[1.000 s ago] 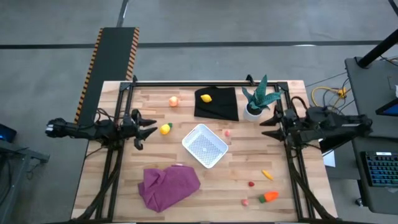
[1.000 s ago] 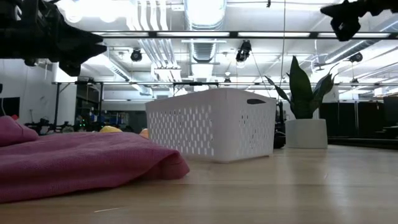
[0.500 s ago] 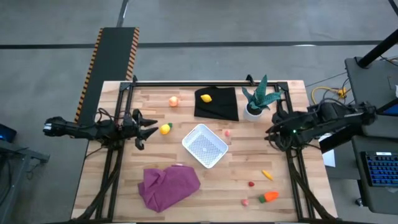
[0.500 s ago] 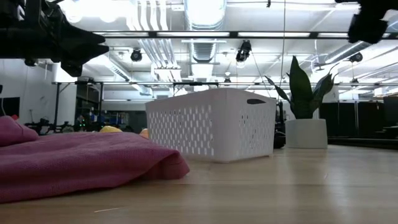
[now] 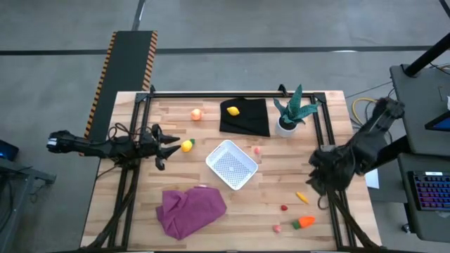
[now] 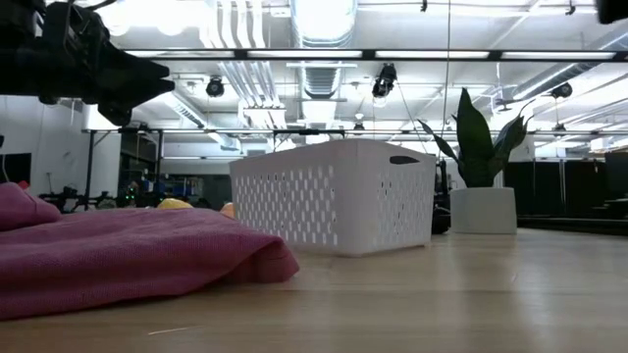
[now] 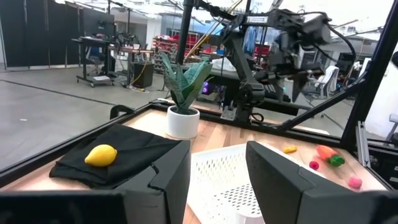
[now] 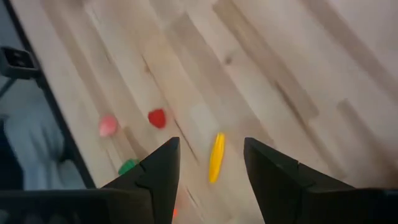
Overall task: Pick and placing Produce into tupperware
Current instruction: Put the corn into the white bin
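Two arms flank the surface: left fingers gape empty beside a lemon; the white tub sits mid-surface; right fingers hang spread, empty, above a yellow piece.

The container is white with a perforated pattern of small holes; one cloth is purple, the other black, with a yellow lemon on it. The carrot is orange with a green top; the plant is green in a white pot; the table is pale wood.
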### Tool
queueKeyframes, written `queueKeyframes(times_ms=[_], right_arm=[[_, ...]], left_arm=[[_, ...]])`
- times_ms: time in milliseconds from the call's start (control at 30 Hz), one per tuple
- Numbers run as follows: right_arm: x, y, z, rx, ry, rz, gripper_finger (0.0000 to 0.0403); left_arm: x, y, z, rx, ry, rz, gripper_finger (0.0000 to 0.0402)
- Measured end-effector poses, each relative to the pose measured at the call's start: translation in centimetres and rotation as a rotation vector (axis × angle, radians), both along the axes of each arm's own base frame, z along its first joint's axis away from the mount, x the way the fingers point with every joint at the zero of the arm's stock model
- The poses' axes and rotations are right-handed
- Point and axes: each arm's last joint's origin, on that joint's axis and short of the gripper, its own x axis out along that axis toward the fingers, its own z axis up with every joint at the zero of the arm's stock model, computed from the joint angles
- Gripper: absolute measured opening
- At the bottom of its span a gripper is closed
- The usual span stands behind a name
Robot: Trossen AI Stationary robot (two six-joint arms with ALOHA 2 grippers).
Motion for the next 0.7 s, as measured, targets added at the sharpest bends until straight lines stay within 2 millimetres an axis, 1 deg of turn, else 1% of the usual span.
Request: queueKeyframes(times_ms=[200, 400, 567, 700], right_arm=[[0.6, 3.8, -2.1, -0.056, 0.131, -0.057, 0.0171], [2.5, 7.3, -4.2, -0.130, 0.203, -0.076, 0.0171], [4.1, 9.6, -5.6, -0.223, 0.239, -0.041, 0.0171], [5.0, 10.8, -6.7, -0.303, 0.247, -0.042, 0.0171]], left_arm=[[0.0, 0.0, 0.0, 0.001, 0.005, 0.000, 0.0142], [0.0, 0.0, 0.0, 0.001, 0.002, -0.001, 0.0142], [0.0, 0.0, 0.0, 0.001, 0.002, -0.004, 0.0142], [0.0, 0.0, 0.0, 0.001, 0.001, -0.004, 0.0142]])
